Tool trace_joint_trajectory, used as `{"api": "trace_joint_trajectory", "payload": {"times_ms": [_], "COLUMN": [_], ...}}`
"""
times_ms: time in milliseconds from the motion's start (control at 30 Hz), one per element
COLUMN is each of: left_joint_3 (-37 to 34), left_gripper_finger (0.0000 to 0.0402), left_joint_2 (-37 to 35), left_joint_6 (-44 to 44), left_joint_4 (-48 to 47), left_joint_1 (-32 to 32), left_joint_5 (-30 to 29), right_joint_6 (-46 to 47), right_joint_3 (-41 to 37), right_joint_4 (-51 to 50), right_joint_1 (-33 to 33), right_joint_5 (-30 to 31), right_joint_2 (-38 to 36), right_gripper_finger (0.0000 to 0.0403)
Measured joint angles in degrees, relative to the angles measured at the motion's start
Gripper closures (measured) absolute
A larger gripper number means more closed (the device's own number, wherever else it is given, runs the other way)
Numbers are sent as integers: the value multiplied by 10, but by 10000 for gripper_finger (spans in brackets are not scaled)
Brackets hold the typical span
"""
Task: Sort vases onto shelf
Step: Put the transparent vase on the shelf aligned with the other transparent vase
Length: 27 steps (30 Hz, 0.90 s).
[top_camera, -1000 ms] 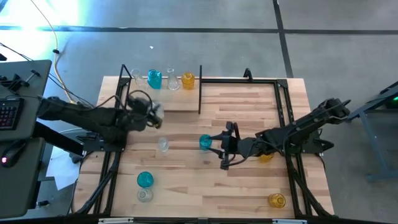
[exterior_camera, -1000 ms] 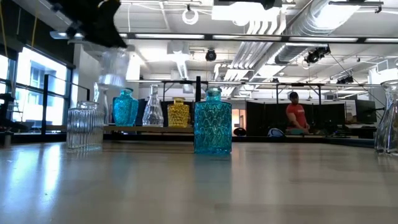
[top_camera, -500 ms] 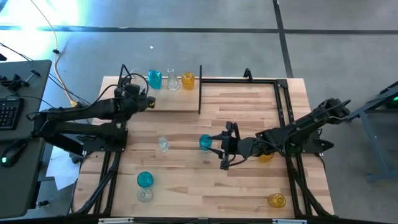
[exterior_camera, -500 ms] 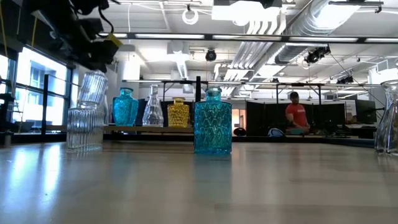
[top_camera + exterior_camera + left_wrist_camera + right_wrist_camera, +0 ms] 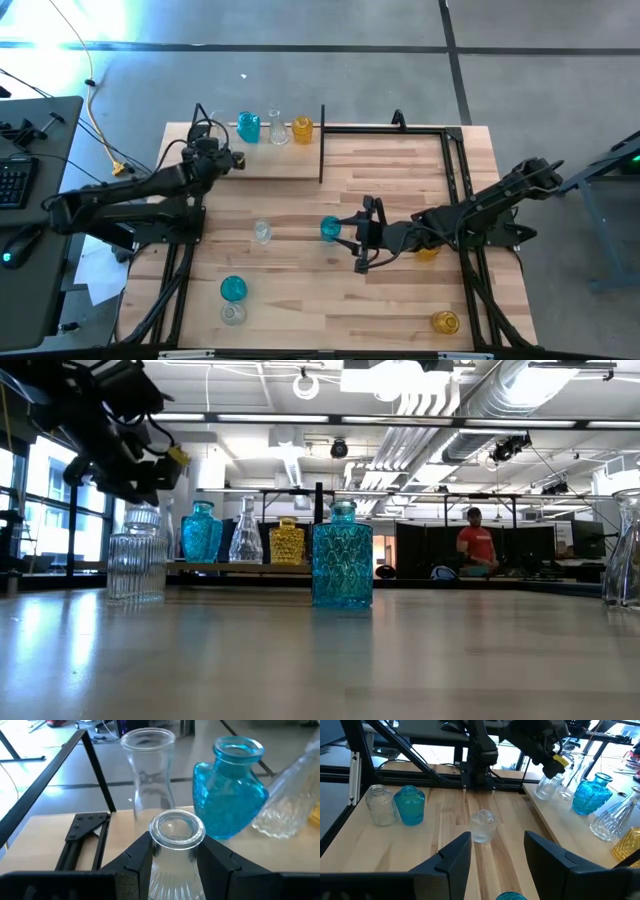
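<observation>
While gripping a clear vase point(image 5: 172, 847), left gripper point(image 5: 172, 862) hovers over the shelf point(image 5: 285, 165).

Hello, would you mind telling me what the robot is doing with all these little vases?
It is sorting vases onto the shelf. The left gripper holds a clear vase over the shelf's left end, beside a clear vase, a teal one, another clear one and an amber one standing in a row. The right gripper waits open at mid-table next to a teal vase. More vases stand loose on the table.
</observation>
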Motion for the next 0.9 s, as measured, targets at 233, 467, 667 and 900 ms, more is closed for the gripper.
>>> {"api": "trace_joint_trajectory", "payload": {"times_ms": [233, 467, 667, 900], "left_joint_3": [-24, -25, -25, -1], "left_gripper_finger": [290, 232, 214, 211], "left_joint_2": [0, -2, -6, -25], "left_joint_6": [37, 64, 87, 126], "left_joint_4": [61, 62, 67, 71], "left_joint_1": [26, 29, 29, 19], "left_joint_5": [0, 4, 4, 6], "right_joint_6": [0, 0, 0, 0], "right_joint_3": [0, 0, 0, 0], "right_joint_4": [1, 1, 1, 0], "right_joint_1": [0, 0, 0, 0], "right_joint_5": [0, -3, -4, -4], "right_joint_2": [0, 0, 0, 0], "right_gripper_finger": [234, 234, 234, 234]}}
